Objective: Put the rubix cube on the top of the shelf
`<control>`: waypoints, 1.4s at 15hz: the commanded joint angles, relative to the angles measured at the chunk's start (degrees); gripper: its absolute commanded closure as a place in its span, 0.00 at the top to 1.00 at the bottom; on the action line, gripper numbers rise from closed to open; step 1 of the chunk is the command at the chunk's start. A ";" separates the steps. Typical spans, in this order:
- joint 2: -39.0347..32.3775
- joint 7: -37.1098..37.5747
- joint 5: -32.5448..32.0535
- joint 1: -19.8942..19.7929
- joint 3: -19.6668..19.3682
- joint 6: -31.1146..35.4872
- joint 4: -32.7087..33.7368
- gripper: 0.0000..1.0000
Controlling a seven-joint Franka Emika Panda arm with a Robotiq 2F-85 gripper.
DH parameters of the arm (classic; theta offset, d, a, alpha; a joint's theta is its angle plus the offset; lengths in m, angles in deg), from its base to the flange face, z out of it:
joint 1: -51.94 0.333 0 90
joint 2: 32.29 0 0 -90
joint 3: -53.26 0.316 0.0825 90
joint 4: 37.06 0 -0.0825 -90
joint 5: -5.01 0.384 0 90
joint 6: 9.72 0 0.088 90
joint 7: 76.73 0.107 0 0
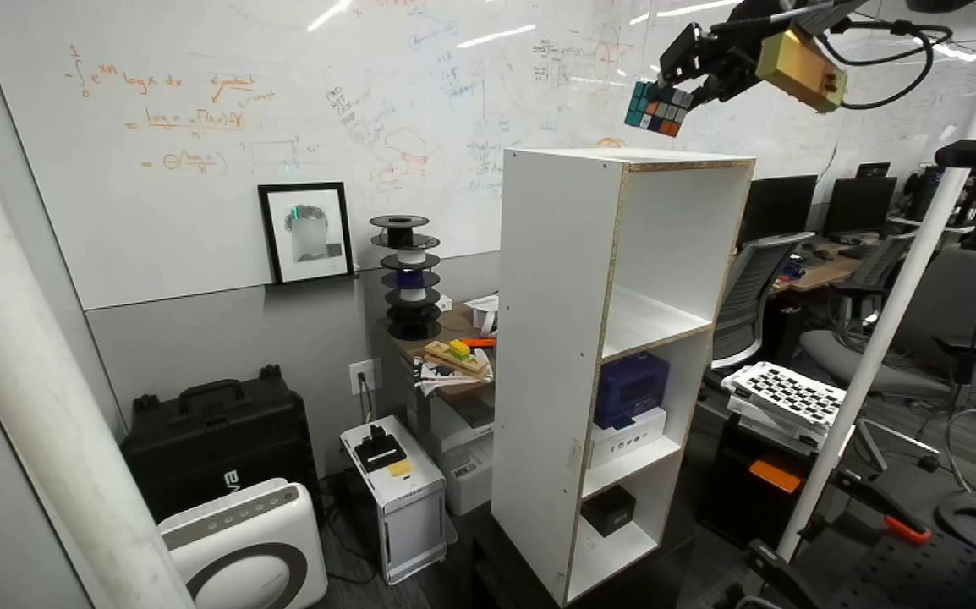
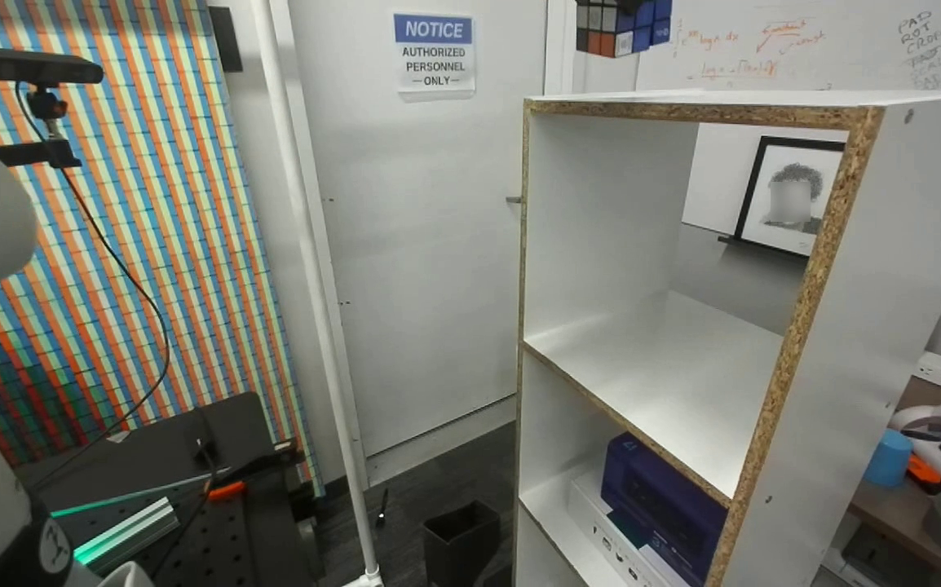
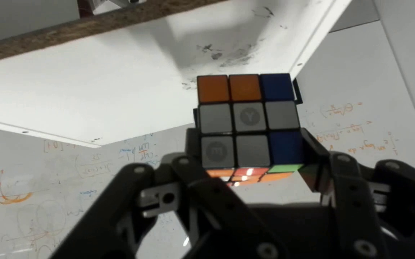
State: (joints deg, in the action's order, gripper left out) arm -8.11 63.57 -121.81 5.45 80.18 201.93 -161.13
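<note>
The rubix cube (image 1: pixel 657 110) has multicoloured faces. It hangs tilted above the white shelf (image 1: pixel 557 338), apart from its flat top. The cube also shows at the upper edge of an exterior view (image 2: pixel 621 31), above the shelf's top front edge (image 2: pixel 682 112). My black gripper (image 1: pixel 681 90) is shut on the cube, one finger on each side. In the wrist view, the cube (image 3: pixel 249 117) sits between the fingertips (image 3: pixel 252 147), with the white shelf top (image 3: pixel 85 86) beyond it. The cube hides part of that top.
A blue box (image 1: pixel 633 385) on a white box (image 1: pixel 632 436) stands in the shelf's middle compartment, and a black box (image 1: pixel 609 510) in the lowest. A whiteboard (image 1: pixel 226 110) is behind. White poles (image 1: pixel 902 313) stand nearby. Stacked spools (image 1: pixel 410 279) stand beside the shelf.
</note>
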 commanded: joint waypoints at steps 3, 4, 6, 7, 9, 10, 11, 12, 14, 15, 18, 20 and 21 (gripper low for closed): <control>-4.64 9.87 -8.88 -11.47 11.65 2.75 6.69 0.76; -4.65 10.65 -9.07 -12.57 12.69 3.36 7.67 0.89; -4.04 12.78 -9.51 -14.51 14.38 6.12 9.91 1.00; -3.76 13.46 -9.21 -15.04 14.63 8.23 11.07 1.00; -2.98 15.01 -8.93 -15.64 15.14 12.47 13.45 1.00; -2.98 15.10 -8.47 -15.28 14.80 15.07 14.35 1.00; -2.97 15.35 -8.42 -14.96 14.75 17.50 15.20 1.00; -3.78 17.79 -11.04 -9.91 11.64 17.84 15.83 1.00; -3.50 19.86 -12.42 -6.98 9.99 19.67 16.32 1.00; -0.61 15.46 -7.77 -12.60 12.91 22.33 14.32 1.00; 0.36 17.39 -10.89 -11.89 13.75 26.43 13.67 1.00; 0.86 17.25 -11.94 -11.72 14.41 29.19 12.80 1.00; 0.92 17.26 -12.47 -11.25 14.59 30.20 12.50 1.00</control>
State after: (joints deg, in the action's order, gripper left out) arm -9.45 78.73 -132.34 -5.14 93.60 228.42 -148.09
